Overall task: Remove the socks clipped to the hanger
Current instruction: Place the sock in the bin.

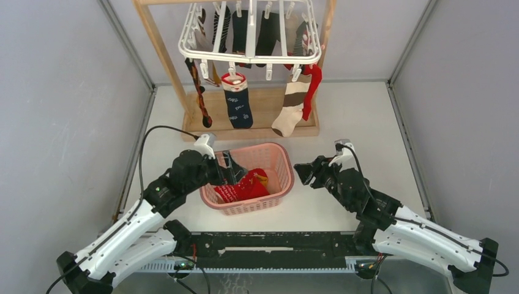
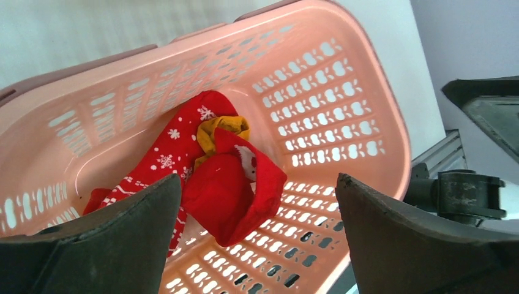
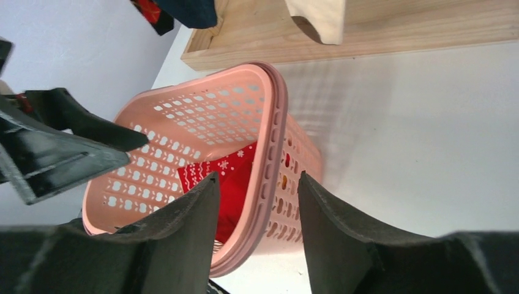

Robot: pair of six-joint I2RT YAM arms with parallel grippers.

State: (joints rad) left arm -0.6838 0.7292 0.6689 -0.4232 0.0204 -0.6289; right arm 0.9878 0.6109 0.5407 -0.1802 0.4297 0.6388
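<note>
Loosely, snowflake-patterned red socks [image 2: 220, 196] lie inside the pink basket [image 2: 330, 104].

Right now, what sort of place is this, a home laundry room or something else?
Probably a robot test cell, not a home: bare grey walls box in a white table, a left arm and right arm are bolted at its near edge, and a clip hanger of socks hangs from a wooden stand.

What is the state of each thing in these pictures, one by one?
Hanger, hung on the wooden stand.
Hanging socks, clipped to the hanger.
Basket, upright, with red socks inside.
Red socks, loose and crumpled.
Left pincer, wide open, empty, over the basket.
Right pincer, open, empty, beside the basket.
</note>
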